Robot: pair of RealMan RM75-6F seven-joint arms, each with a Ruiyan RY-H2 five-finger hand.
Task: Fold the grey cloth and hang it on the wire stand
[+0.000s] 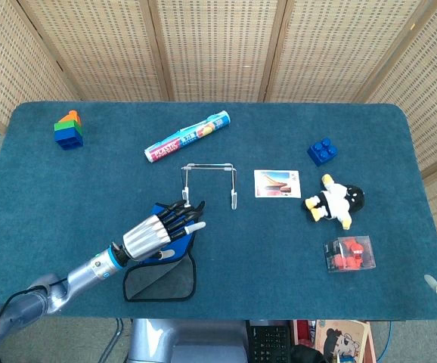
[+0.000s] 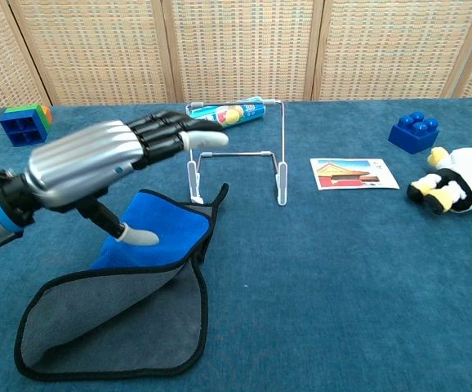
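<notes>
The grey cloth (image 2: 113, 322) lies near the front edge of the counter (image 1: 67, 189), partly doubled over so that its blue side (image 2: 158, 233) faces up on the far half; a black hem runs round it. Above the cloth hangs the left hand (image 2: 97, 155), fingers stretched out and apart, thumb pointing down toward the blue side, holding nothing. In the head view the same hand (image 1: 154, 233) covers the cloth's far part. Just beyond the cloth's far corner stands the wire stand (image 2: 238, 151), upright and bare. Of the right hand only fingertips show, at the right edge of the head view. Right of the stand lie a picture card (image 1: 277, 183), a penguin toy (image 1: 333, 200) and a blue block (image 1: 321, 151). Further back lies a roll of plastic wrap (image 1: 187, 136), and at the far left a stack of coloured blocks (image 1: 69, 130).
</notes>
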